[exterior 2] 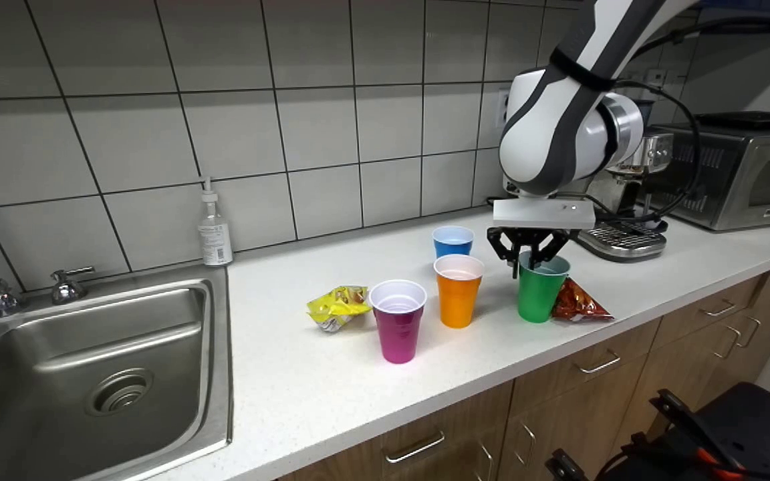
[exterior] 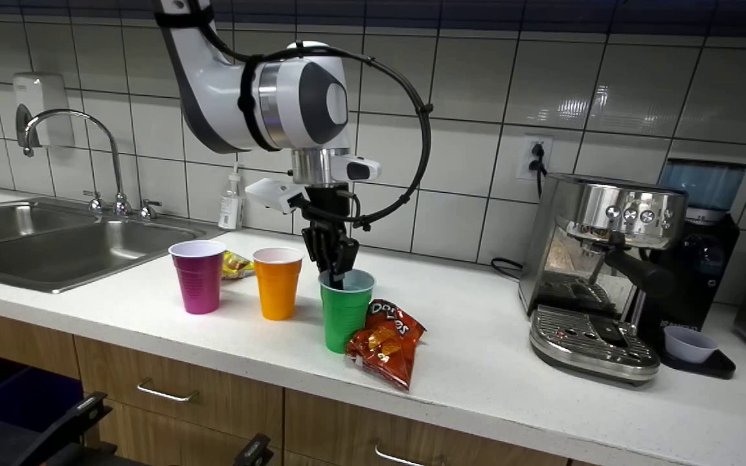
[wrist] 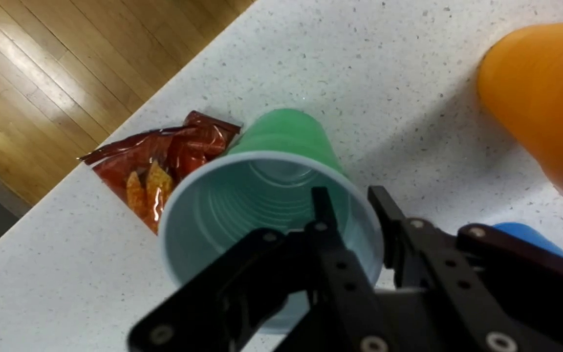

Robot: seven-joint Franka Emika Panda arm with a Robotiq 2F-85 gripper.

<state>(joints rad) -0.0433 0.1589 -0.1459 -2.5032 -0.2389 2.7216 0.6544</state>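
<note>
The claw (wrist: 351, 193) straddles the rim of the green cup (exterior: 343, 317), 1 finger inside and 1 outside, the 2 slightly apart and the wall between them not pinched. The cup stands upright on the tabletop (exterior: 470, 340), a red chip bag (exterior: 389, 344) just beside it and an orange cup (exterior: 278, 288) nearby.

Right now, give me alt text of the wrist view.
A black gripper straddles the rim of a green cup, one finger inside, one outside. A red snack bag lies beside it; an orange cup stands farther off on the speckled counter.
</note>
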